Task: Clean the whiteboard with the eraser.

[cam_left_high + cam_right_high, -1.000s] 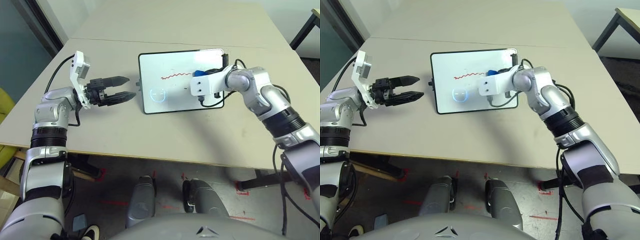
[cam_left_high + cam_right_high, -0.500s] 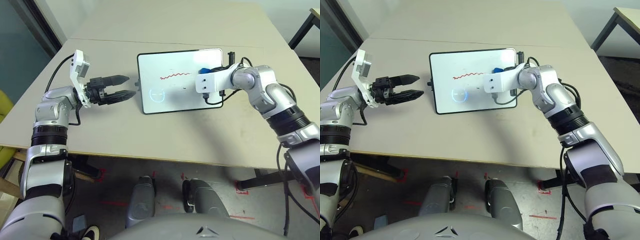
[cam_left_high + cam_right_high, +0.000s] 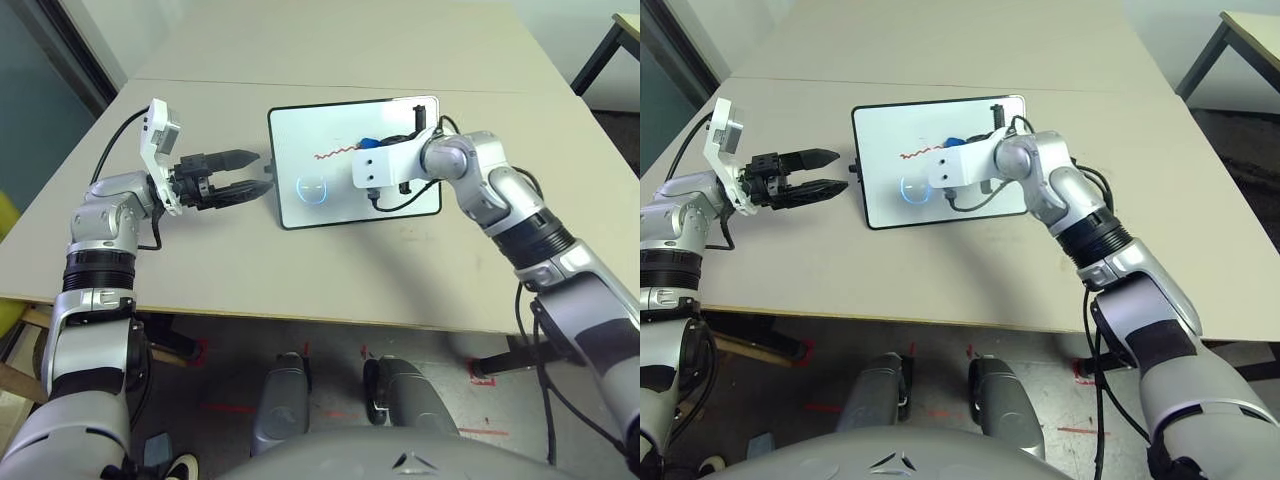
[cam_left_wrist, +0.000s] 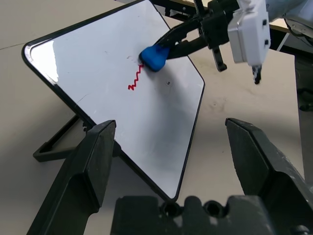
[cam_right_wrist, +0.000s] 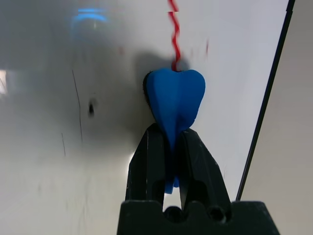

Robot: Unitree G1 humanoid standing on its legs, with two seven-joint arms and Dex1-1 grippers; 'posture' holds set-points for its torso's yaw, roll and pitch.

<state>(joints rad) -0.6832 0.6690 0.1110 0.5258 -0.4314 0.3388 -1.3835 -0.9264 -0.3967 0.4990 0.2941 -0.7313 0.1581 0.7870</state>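
The whiteboard (image 3: 352,163) lies on the tan table (image 3: 300,270), toward twelve o'clock from the robot. The right gripper (image 5: 171,139) has its jaws pinching the blue eraser (image 5: 175,100), which presses on the board at the three o'clock end of the red squiggle (image 3: 335,153). At nine o'clock of the board, the left gripper (image 3: 245,175) hovers with jaws spread.

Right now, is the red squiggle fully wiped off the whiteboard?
No, a red squiggle remains on the whiteboard, beside the eraser held in the right gripper.
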